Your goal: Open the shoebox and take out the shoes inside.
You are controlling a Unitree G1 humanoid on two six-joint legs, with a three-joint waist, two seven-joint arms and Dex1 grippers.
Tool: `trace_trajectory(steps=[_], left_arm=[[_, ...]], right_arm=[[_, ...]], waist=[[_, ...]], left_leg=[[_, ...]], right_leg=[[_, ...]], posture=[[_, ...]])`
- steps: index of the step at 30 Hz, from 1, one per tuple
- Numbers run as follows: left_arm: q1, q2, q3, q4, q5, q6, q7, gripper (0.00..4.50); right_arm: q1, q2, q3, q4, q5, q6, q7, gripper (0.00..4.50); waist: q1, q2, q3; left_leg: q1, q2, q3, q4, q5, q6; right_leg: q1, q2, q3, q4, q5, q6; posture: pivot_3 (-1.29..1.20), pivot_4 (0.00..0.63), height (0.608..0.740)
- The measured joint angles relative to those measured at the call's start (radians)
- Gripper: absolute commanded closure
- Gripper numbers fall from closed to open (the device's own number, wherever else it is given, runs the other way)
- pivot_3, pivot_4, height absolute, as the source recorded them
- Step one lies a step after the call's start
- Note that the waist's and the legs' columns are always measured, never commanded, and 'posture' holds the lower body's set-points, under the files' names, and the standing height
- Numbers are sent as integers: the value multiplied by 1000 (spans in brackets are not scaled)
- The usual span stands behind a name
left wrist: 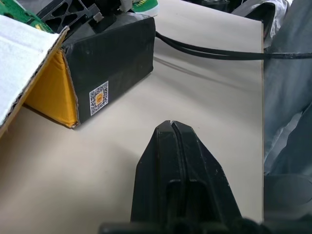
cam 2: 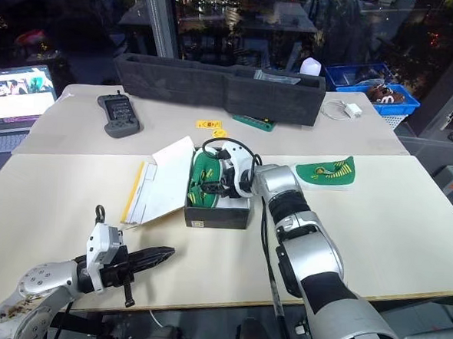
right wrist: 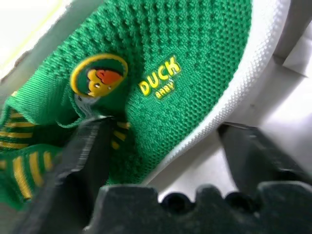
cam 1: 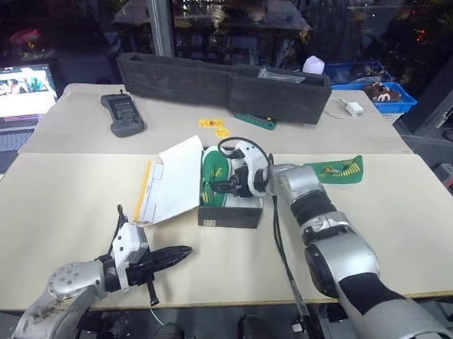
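- The shoebox (cam 1: 230, 208) sits mid-bench, its lid (cam 1: 172, 178) swung open to the robot's left, a green shoe (right wrist: 195, 73) inside.
- The right claw (cam 1: 227, 186) reaches into the box, fingers spread astride the shoe's side: one inside the shoe, one outside its white sole edge.
- The left claw (left wrist: 171, 146) hovers near the front edge, pressed together, empty.
- The pale bench (cam 1: 70, 206) also carries a second green shoe (cam 1: 338, 170), a dark foam tray (cam 1: 216, 83) and a handheld device (cam 1: 122, 114); dark windows stand behind.
- The right wrist view shows "DUCK" lettering on the shoe; the left wrist view shows the box's QR label (left wrist: 99, 97).
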Motion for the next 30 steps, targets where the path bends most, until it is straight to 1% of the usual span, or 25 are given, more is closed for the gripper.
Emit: trace_trajectory(steps=[3,6,13,17,19,23,28,30], left_arm=[[0,0,0,0,0,0,0,4500],[0,0,0,0,0,0,1,4500],[-3,0,0,0,0,2,5,4500],[-2,1,0,-1,0,2,5,4500],[-1,2,0,-1,-1,2,5,4500],[7,7,0,-2,-1,2,5,4500],[5,13,0,-2,-3,3,4,4500],[3,15,0,-3,-5,5,3,4500]], right_arm=[[-5,1,-15,3,1,-3,5,2977],[-12,0,-26,5,1,-4,4,3740],[-13,-20,-67,-45,5,20,-10,3740],[5,-43,-98,-177,42,81,-11,3740],[12,-49,-145,-226,81,129,-20,3740],[29,-52,-251,-251,160,212,-63,3740],[95,-42,-234,-311,170,310,-66,3740],[131,-40,-170,-361,162,324,-50,3740]], waist=[[-3,0,0],[-4,0,0],[2,2,1],[2,3,2],[2,3,2],[2,3,2],[-1,3,2],[-1,3,2]], left_leg=[[-1,0,0,0,0,0],[-4,0,0,0,0,0],[-9,0,0,0,0,0],[-11,0,0,0,0,0],[-11,0,0,0,0,0],[-10,0,0,0,0,0],[-11,0,0,0,-1,1],[-11,0,0,0,-1,1]], right_leg=[[-1,0,0,0,0,0],[-4,0,0,1,0,0],[-8,0,0,0,0,0],[-10,0,0,0,0,0],[-10,0,0,0,0,0],[-9,0,0,0,0,0],[-10,0,0,0,0,0],[-10,0,0,0,0,0]], posture=[[0,150,720],[0,150,720],[0,150,720],[0,150,720],[0,150,720],[0,150,720],[0,150,720],[0,150,720]])
